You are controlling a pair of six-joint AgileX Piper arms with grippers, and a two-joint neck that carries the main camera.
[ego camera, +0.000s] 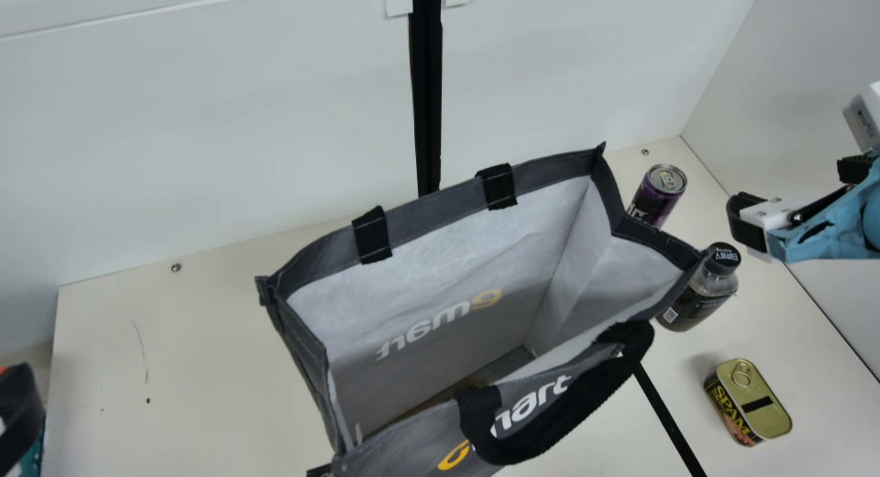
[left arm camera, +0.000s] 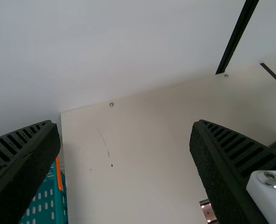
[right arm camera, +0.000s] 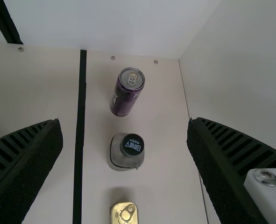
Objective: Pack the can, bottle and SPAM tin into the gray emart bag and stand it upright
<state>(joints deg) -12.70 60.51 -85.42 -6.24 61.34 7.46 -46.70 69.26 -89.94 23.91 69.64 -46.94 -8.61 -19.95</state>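
Observation:
The gray emart bag [ego camera: 426, 326] stands mouth-up with its top spread wide, a black handle drooping over its front. To its right are the purple can [ego camera: 660, 198], partly behind the bag's corner, the black-capped bottle [ego camera: 701, 295] and, nearer, the SPAM tin [ego camera: 749, 401]. My right gripper [ego camera: 797, 192] is above the table right of the can and bottle; my left gripper [ego camera: 20, 415] is at the lower left edge. In its wrist view the left gripper [left arm camera: 126, 135] is open and empty. The right gripper [right arm camera: 124, 130] is also open, with can [right arm camera: 127, 91], bottle [right arm camera: 126, 151] and tin [right arm camera: 124, 213] upright below.
A teal basket [left arm camera: 46, 200] with an orange edge stands beyond the table's left edge. White walls [ego camera: 206, 119] rise behind and at the right. Black tape [right arm camera: 80, 140] runs along the table between the bag and the three items. A small dark object [left arm camera: 208, 211] lies near the bag.

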